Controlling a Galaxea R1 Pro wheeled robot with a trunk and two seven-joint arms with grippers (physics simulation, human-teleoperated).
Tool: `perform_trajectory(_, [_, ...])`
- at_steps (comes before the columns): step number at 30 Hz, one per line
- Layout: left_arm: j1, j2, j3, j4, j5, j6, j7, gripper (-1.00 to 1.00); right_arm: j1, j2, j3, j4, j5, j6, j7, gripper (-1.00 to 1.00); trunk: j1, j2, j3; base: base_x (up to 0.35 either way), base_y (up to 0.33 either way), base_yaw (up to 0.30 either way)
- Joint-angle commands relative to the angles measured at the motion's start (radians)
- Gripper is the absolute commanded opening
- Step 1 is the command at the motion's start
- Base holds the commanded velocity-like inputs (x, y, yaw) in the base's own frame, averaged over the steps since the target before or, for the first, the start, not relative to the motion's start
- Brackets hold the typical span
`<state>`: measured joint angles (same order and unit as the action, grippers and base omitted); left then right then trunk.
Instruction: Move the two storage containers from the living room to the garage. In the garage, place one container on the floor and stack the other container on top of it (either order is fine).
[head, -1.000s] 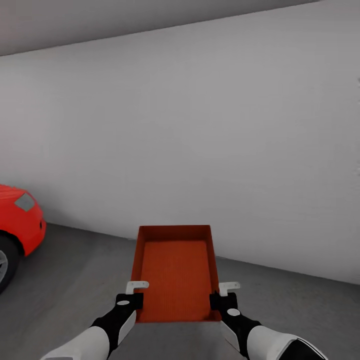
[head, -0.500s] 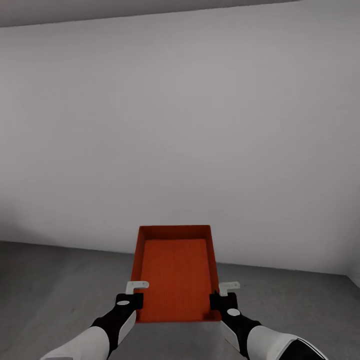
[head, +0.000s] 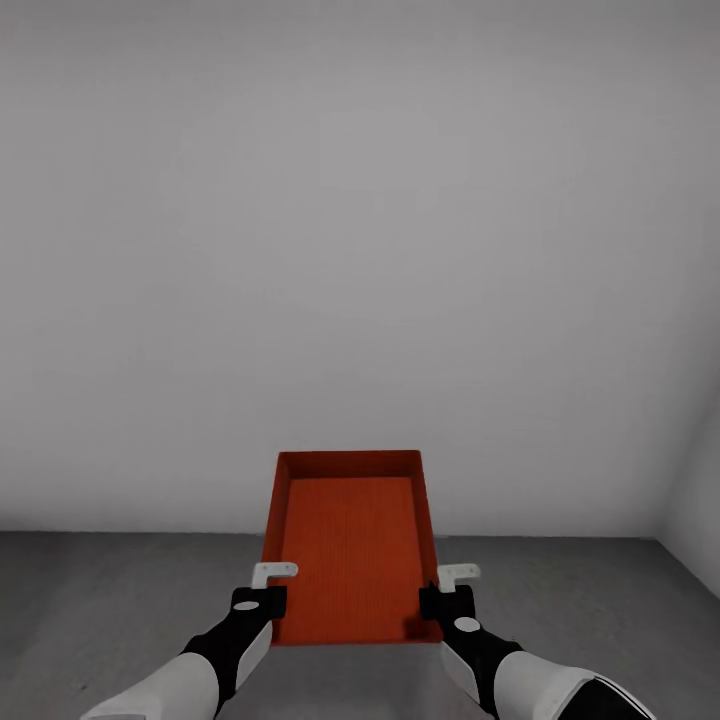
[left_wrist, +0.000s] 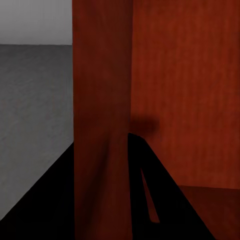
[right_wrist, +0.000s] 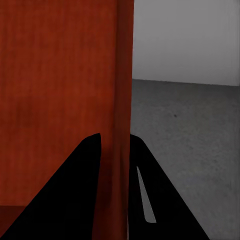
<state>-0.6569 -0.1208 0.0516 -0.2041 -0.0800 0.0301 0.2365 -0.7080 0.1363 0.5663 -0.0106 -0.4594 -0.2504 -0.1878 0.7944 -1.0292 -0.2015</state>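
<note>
The orange-red bin (head: 350, 545) is open-topped, smooth-walled and empty. The left gripper (head: 262, 592) and right gripper (head: 448, 594) each clamp a side wall.

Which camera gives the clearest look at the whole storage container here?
The head view: it shows the storage container entire, open top and bare inside, held at both long sides. The left wrist view shows a close stretch of one wall between black fingers; the right wrist view likewise.

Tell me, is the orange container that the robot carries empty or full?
Empty. In the head view the storage container shows only its bare ribbed bottom and inner walls.
</note>
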Motion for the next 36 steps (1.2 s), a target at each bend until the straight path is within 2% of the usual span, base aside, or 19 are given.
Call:
perform_trajectory(1, [-0.001, -0.005, 0.061, -0.055, 0.062, 0.004, 0.004, -1.0, -0.001, 0.0, -0.006, 0.005, -0.031, -0.009, -0.009, -1.0, 0.001, -0.001, -0.001, 0.321, 0.097, -0.025])
perform_trajectory(8, [-0.001, -0.005, 0.061, -0.055, 0.062, 0.004, 0.004, -1.0, -0.001, 0.0, -0.006, 0.005, -0.031, -0.009, -0.009, -1.0, 0.001, -0.001, -0.001, 0.295, 0.053, -0.006])
perform_trajectory(17, [-0.001, -0.005, 0.061, -0.058, 0.063, 0.004, 0.004, -1.0, -0.001, 0.0, -0.006, 0.005, -0.031, -0.009, -0.009, -1.0, 0.001, -0.001, -0.001, 0.072, 0.029, 0.0])
perform_trajectory(36, [-0.001, -0.005, 0.06, -0.059, 0.063, 0.004, 0.005, -1.0, -0.001, 0.0, -0.006, 0.005, -0.031, -0.009, -0.009, -1.0, 0.001, -0.001, -0.001, 0.215, 0.186, 0.0])
